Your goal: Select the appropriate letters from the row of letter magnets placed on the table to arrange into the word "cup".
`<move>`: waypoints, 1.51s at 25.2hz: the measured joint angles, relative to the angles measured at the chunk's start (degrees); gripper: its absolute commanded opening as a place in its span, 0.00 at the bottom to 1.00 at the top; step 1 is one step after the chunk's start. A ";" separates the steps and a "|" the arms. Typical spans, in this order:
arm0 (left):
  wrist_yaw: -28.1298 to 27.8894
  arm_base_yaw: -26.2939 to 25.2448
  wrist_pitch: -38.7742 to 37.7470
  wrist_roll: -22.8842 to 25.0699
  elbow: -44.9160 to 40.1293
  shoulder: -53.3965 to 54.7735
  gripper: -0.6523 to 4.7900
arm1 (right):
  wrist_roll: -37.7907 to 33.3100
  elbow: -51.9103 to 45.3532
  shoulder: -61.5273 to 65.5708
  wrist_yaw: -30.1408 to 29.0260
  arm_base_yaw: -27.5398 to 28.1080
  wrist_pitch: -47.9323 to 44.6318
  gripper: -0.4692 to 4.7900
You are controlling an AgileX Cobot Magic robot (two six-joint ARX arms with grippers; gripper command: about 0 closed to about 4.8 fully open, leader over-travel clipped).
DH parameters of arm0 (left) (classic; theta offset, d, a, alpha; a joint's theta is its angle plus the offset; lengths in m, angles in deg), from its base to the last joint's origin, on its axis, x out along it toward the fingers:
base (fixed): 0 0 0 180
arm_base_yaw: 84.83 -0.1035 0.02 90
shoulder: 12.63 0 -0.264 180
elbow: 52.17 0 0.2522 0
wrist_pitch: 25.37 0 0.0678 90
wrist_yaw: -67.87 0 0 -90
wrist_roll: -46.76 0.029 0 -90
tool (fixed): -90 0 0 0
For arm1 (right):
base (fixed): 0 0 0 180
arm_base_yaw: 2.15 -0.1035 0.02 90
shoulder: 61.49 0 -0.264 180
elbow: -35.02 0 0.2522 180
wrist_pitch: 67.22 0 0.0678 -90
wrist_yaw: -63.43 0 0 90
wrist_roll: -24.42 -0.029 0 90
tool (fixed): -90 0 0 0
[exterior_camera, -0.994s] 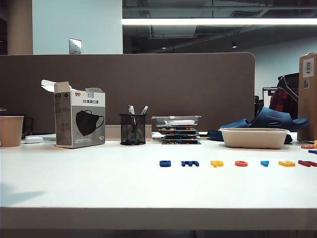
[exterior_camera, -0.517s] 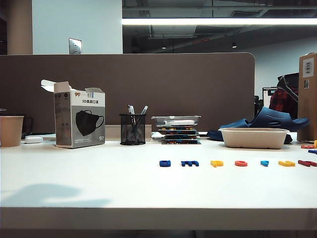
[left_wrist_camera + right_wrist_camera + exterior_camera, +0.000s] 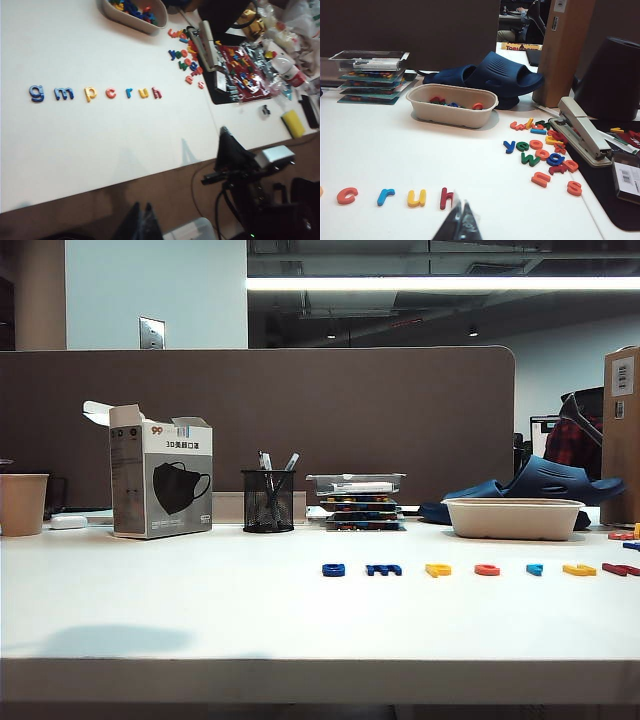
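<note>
red "c" (image 3: 110, 93), yellow "u" (image 3: 143, 93), yellow "p" (image 3: 89, 93), white table (image 3: 100, 145)

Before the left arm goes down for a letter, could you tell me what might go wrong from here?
1. In the row, the red c sits close between the yellow p and the light-blue r; fingers could nudge a neighbour.
2. The yellow u sits close to the dark red h, so both might shift together.
3. The left gripper looks shut and must open first; the right gripper is shut, well above the table.
</note>
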 measured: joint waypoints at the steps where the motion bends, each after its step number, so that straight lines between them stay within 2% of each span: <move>1: -0.81 0.20 -0.09 -0.26 0.00 0.52 0.11 | -0.02 0.00 0.00 0.00 0.00 0.00 0.09; 10: -7.30 0.83 -3.45 -2.36 0.00 3.56 0.11 | -0.02 0.00 0.00 0.00 0.00 0.00 0.09; 35: -8.00 0.83 -3.91 -2.25 0.00 4.31 0.11 | -0.02 0.02 0.00 -0.02 0.00 -1.79 0.09; 38: -8.02 0.83 -3.93 -2.25 0.00 4.31 0.11 | -3.39 0.04 0.00 -0.02 0.00 -2.05 0.09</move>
